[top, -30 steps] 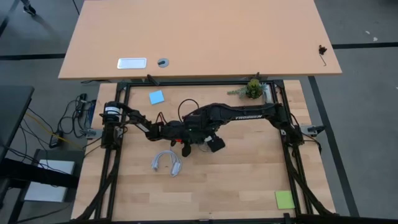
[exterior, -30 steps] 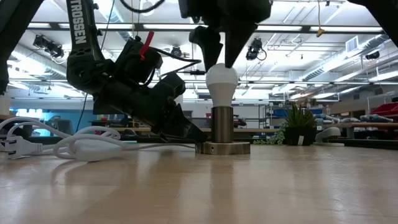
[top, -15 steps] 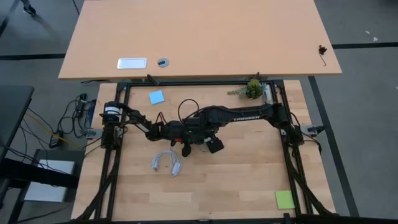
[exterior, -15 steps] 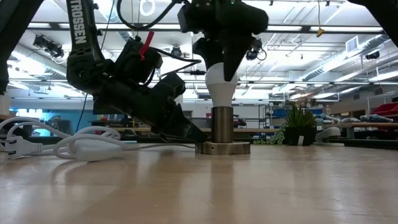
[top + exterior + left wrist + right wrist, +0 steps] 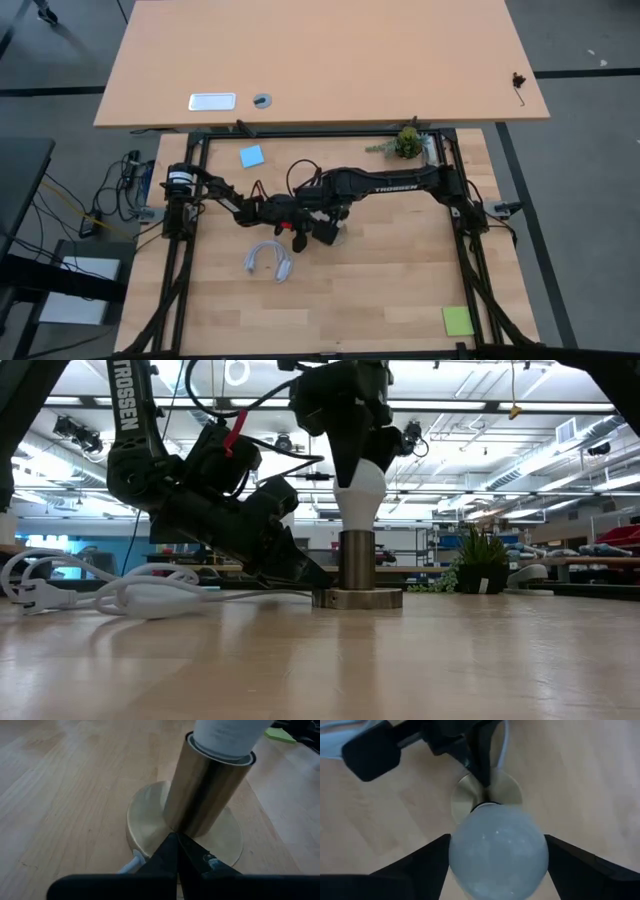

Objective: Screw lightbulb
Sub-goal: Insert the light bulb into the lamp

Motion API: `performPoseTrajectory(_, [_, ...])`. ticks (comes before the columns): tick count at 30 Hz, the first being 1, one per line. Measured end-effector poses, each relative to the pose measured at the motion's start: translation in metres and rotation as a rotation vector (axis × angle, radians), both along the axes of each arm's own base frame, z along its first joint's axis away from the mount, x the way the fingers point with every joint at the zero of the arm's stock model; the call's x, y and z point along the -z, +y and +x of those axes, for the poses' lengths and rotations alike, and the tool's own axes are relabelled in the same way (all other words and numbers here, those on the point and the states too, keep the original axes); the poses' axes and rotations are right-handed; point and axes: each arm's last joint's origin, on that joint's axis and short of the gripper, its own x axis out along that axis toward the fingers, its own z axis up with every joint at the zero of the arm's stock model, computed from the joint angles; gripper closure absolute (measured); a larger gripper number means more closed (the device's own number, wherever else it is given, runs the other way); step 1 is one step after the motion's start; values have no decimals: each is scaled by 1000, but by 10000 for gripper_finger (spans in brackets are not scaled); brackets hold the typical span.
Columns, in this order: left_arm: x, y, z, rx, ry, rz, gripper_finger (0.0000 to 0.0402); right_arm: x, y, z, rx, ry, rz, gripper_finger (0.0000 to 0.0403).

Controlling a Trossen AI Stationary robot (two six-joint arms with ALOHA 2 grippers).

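The white frosted lightbulb (image 5: 360, 495) stands upright with its base in a brass socket tube (image 5: 357, 560), which rises from a round brass disc (image 5: 357, 598) on the wooden table. My right gripper (image 5: 497, 855) comes down from above and is shut on the bulb's globe (image 5: 497, 847). In the high view it hides the bulb. My left gripper (image 5: 176, 845) is shut and slants down from the table's left, its tips at the foot of the tube (image 5: 205, 785). My right gripper pinches the globe's two opposite sides (image 5: 457, 852) between its two fingers (image 5: 427, 860), which point straight down. The bulb stays upright, its neck in the socket tube. My left gripper presses its shut fingertips (image 5: 170, 850) down on the round disc (image 5: 147, 817), right where the tube meets it. It slants down from the table's left. The disc lies flat on the table.
A coiled white cord (image 5: 268, 260) lies left of the socket, toward the near edge. A blue note (image 5: 251, 156) lies at the far left. A green note (image 5: 458, 320) lies at the near right. A small plant (image 5: 408, 142) stands at the far right.
My right gripper has sunk a little, from just above the bulb's top to around its globe. It has rolled about its upright line, so its wrist camera has swung round in the high view. My left gripper has kept still on the disc.
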Motion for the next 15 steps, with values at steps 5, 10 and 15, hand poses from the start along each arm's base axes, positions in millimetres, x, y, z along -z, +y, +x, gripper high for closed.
performPoseTrajectory(5, [0, 0, 0, 0, 0, 0, 394, -7, 2, 0, -60, -12, 29, 74])
performPoseTrajectory(10, [0, 0, 0, -1, 1, 1, 394, -23, 1, 0, -199, -54, 16, 76])
performPoseTrajectory(15, [0, 0, 0, -4, 0, 2, 394, -31, -1, -2, -549, -66, -51, 85])
